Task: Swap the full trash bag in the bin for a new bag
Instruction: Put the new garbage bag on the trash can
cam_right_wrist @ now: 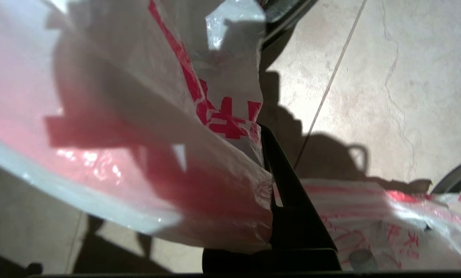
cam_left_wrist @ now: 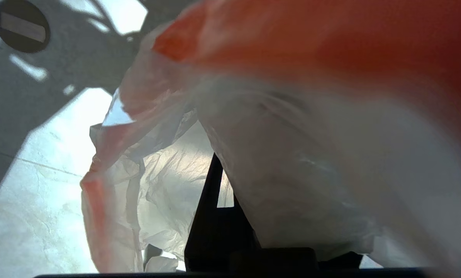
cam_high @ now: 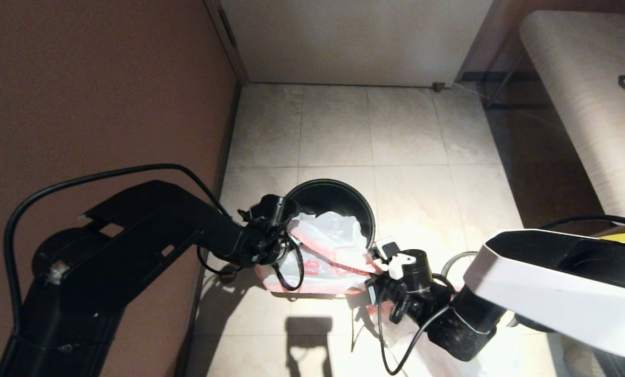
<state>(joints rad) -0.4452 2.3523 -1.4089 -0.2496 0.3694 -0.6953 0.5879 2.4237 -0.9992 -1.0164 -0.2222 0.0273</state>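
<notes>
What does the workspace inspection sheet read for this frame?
Surface: pale tiled floor, lit from above, arm shadows.
Job's things: black bin on the floor; white bag with red print stretched over its near rim.
Clutter: second printed bag on the floor by the right arm.
Grippers: left pincer shut on the bag's left edge; right pincer shut on its right edge.
Cables: black cable looping over the left arm.
Surroundings: brown wall, white door.

One black bin (cam_high: 338,201) stands at the frame's centre. Two white plastic bags with red print: one (cam_high: 328,251) draped over the bin, another (cam_right_wrist: 388,227) (partly seen) on the floor. Two grippers, left (cam_high: 286,222) and right (cam_high: 380,262).
</notes>
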